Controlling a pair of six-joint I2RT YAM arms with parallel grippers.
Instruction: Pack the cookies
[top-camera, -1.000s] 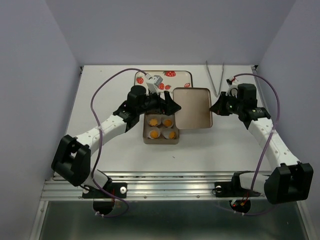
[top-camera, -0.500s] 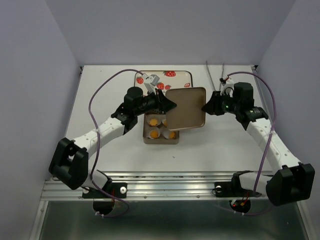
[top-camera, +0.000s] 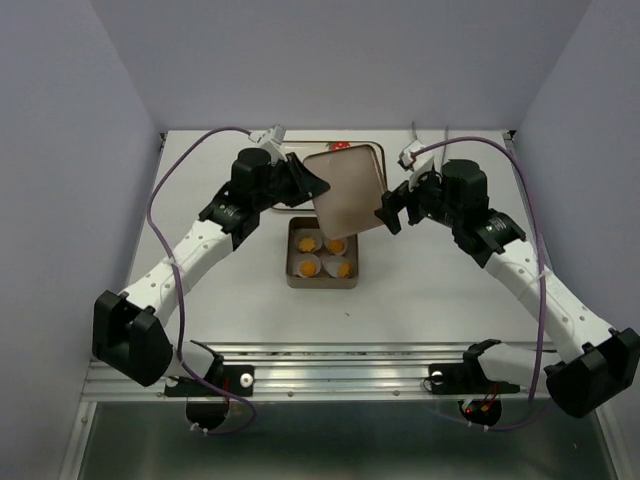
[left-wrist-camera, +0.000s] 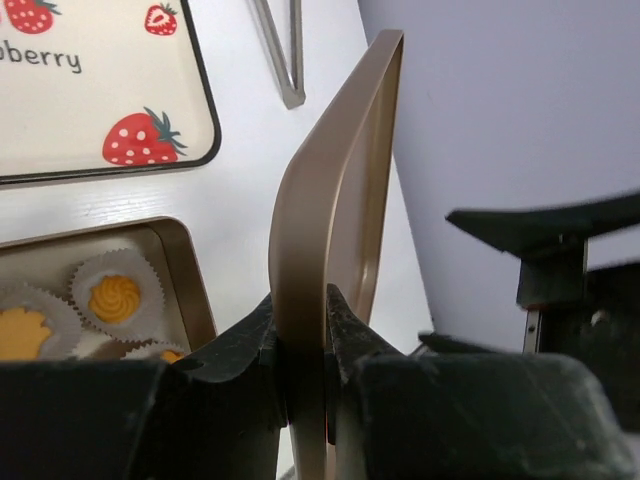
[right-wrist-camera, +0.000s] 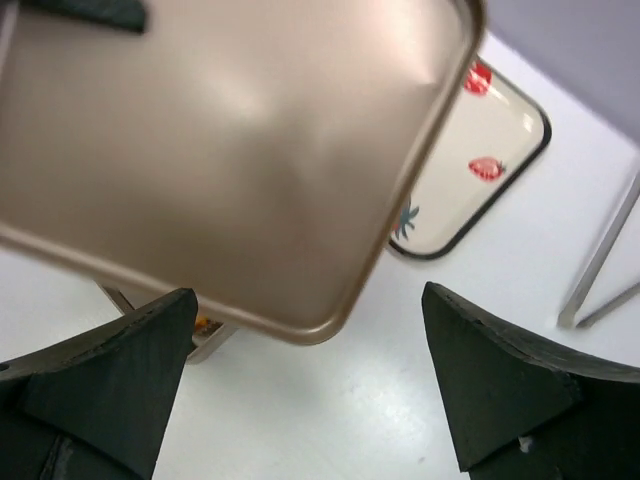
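Orange-yellow cookies (top-camera: 309, 266), all four, sit in white cups (left-wrist-camera: 85, 290) inside the open tin (top-camera: 322, 285) at the near middle of the table. So the filling looks finished. What seems left is the closing, since the lid (top-camera: 345, 195) is not on yet.

Just beyond the tin, the lid hangs in the air, tilted steeply, with its low edge over the tin's far side. The left gripper (left-wrist-camera: 300, 330) has it. Its fingers are pinched tight on the lid's rim, one on each face, as the left wrist view shows plainly.

The right gripper (top-camera: 392, 212) hovers at the lid's right edge with its jaws spread wide and nothing between them. From its own camera the lid fills the view above the fingers. I cannot tell whether either finger touches it.

Farther back lie the strawberry tray (left-wrist-camera: 100, 100), half hidden by the lid, and the tongs (left-wrist-camera: 290, 95) to its right.
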